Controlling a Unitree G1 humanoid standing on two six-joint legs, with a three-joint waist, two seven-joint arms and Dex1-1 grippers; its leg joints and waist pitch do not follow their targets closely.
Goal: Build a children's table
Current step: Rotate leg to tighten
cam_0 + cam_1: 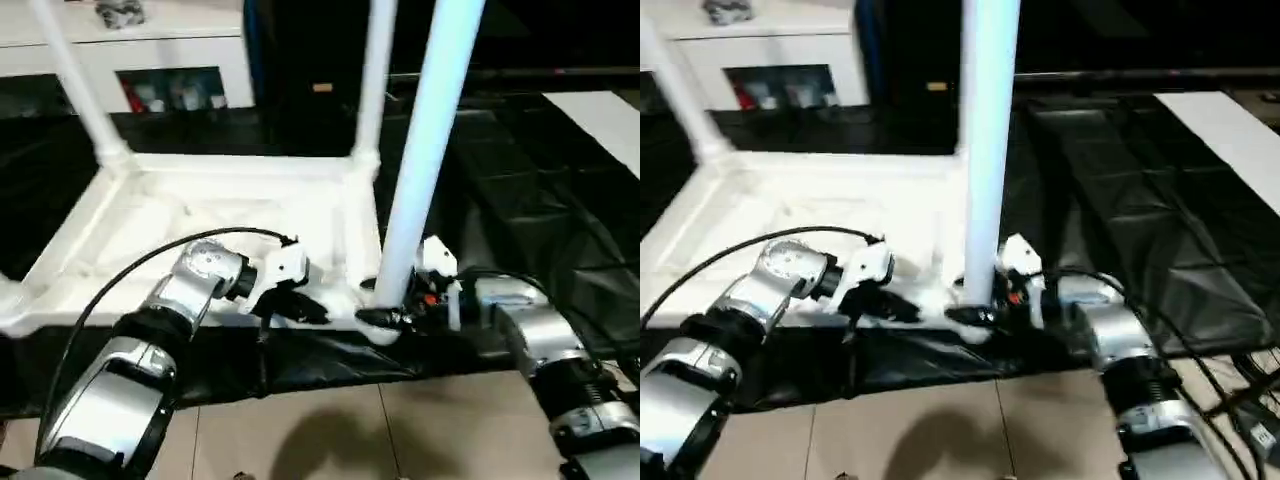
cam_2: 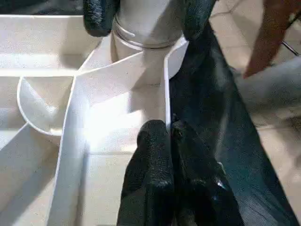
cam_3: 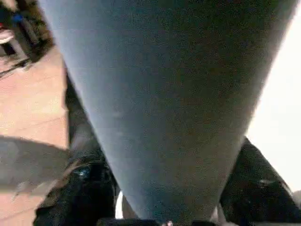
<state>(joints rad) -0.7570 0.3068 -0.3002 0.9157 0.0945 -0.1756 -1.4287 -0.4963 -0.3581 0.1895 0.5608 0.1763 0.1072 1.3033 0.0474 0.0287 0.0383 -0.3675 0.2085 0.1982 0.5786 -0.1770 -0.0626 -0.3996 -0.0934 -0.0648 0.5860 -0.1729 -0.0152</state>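
Inverted tabletop [image 1: 200,215], white plastic with raised rim, lying on a black sheet [image 1: 520,200] that covers a table; it occupies the centre and 9 o'clock part of the head views. Three legs stand upright in its corner sockets: a far leg at 11 o'clock [image 1: 75,75], a far leg at 12 o'clock [image 1: 375,70], and the near leg [image 1: 430,130], which rises from the near corner at about 5 o'clock of the tabletop and runs out of the top of the view.

Right gripper [image 1: 385,318]: jaws closed around the base of the near leg, just above its socket. In the left wrist view its two black fingers [image 2: 96,16] sit on either side of the leg's ringed foot [image 2: 141,40], touching it. In the right wrist view the near leg rises between the fingers.

Left gripper [image 1: 300,308]: jaws pinched on the near rim [image 2: 166,94] of the tabletop, just beside the same corner, at 9 o'clock from the right gripper. The left wrist view shows the two fingers [image 2: 153,155] pressed together with the thin rim wall between their tips.

Tiled floor [image 1: 330,430] shows at 6 o'clock, in front of the sheet. A white cabinet [image 1: 150,50] stands beyond the tabletop at 11 o'clock.
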